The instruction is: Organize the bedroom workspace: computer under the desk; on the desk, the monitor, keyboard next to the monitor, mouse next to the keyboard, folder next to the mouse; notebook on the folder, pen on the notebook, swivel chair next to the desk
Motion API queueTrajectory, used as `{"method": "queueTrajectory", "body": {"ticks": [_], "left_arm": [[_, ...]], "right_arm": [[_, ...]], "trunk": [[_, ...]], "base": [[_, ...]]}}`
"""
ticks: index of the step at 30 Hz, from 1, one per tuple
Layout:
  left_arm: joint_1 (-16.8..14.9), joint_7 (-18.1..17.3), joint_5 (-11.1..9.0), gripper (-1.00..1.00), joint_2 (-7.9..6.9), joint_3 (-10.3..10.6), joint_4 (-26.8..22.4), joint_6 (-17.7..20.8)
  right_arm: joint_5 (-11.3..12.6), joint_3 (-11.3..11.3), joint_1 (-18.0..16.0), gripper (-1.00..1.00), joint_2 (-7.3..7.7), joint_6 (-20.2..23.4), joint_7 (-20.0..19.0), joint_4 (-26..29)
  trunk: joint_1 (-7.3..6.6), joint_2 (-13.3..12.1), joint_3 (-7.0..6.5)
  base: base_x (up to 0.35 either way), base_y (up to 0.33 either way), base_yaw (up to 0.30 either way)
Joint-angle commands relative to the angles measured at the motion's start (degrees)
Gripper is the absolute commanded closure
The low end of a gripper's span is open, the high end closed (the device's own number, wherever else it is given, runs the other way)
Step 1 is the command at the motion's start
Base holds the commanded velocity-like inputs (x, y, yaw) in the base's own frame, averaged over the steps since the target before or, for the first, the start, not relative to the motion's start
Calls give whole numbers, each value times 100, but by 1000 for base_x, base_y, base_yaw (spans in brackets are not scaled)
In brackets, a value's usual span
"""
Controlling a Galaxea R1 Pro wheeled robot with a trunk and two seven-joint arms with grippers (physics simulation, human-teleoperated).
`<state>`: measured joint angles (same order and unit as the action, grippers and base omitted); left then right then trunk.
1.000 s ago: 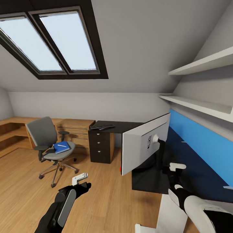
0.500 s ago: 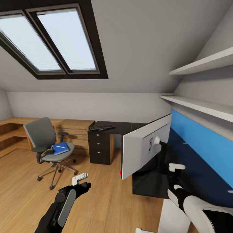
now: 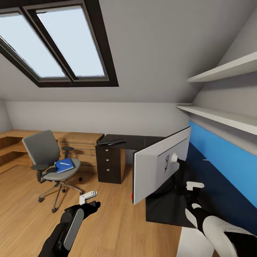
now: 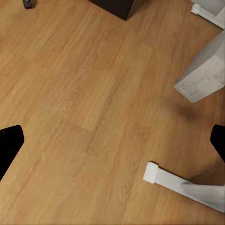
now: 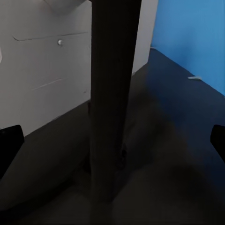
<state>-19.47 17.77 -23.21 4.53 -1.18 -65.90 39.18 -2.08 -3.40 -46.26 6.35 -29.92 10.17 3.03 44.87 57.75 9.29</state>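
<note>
White-backed wide black monitor (image 3: 160, 162) stands near the black table's (image 3: 167, 208) front edge, its neck between the right gripper's (image 3: 192, 194) spread jaws, seemingly for repositioning.

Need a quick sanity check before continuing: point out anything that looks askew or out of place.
The monitor stands on the desk with its white back facing the blue wall side and its screen towards the room. The blue folder lies on the swivel chair seat.

No readable text — monitor (image 3: 157, 166) label blurred.
</note>
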Motion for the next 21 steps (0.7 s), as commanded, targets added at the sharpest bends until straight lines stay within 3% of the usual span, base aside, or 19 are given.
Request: {"method": "queueTrajectory", "body": {"ticks": [1,21], "left_arm": [[-4,45,-61,-100,4,-8,-8,20],[-4,63,-63,-100,1,-12,-3,20]], "right_arm": [[-23,-31,-6,-100,1,5,3,-5],[-12,-38,-6,-100,8,360,3,22]], "trunk": [[2,6,9],[2,6,9]], "base": [[83,-21,0],[54,-42,0]]}}
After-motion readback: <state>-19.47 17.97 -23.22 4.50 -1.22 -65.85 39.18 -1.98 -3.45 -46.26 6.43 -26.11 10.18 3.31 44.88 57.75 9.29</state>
